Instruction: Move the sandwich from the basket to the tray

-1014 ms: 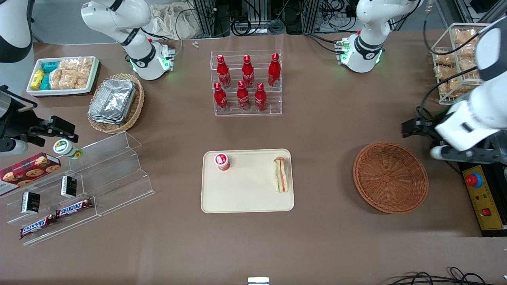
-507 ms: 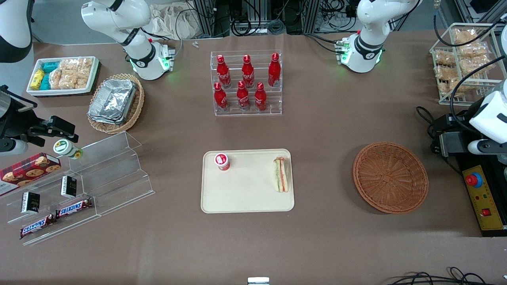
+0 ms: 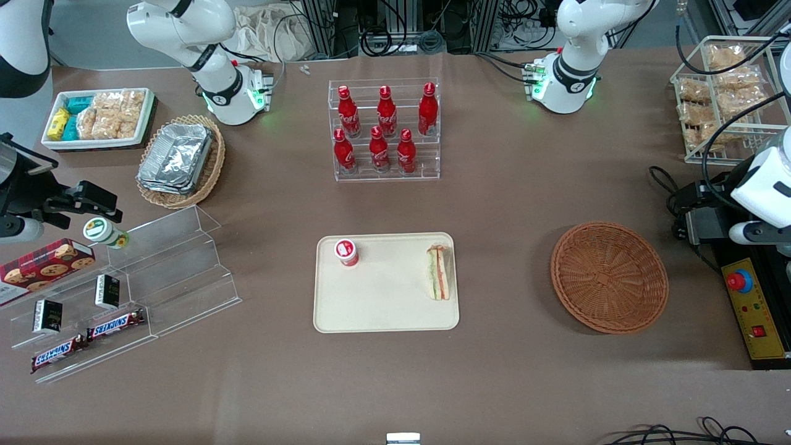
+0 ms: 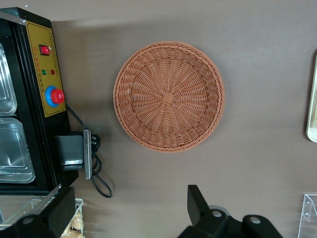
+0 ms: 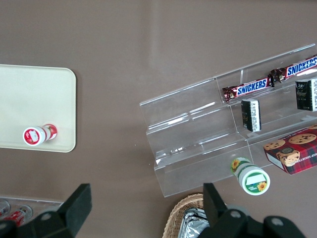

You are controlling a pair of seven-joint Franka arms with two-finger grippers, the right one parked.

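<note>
— Brown table cover (image 3: 507,204) all the way across from where I sit. Where's the sandwich?

— Lying on the tray (image 3: 383,309), right along the rim at the working arm's end, well apart from the small red-capped cup (image 3: 346,252) standing at the tray's parked-arm end. The sandwich (image 3: 438,272) rests on its side with the filling stripes facing up. The basket (image 3: 609,277) has nothing in it; my wrist camera looks straight down into it and sees only weave.

— And your gripper?

— The gripper (image 4: 131,213) hangs high over the table by the control box (image 3: 754,309), clear of the basket, with its fingers spread wide and nothing between them. From how things lie, I'd call the job done.

— If you had to pick that sandwich up again, how would you go at it?

— Gently. I judge it light and soft: white bread that will crush under a hard squeeze, and a clear wrap that looks slick enough to slide between the fingers. I'd close across the two flat bread faces near the middle of the wedge, not at the thin tip, and only until it holds. Since it lies on its side, one finger would have to come down between it and the rim, which looks tight.
</note>
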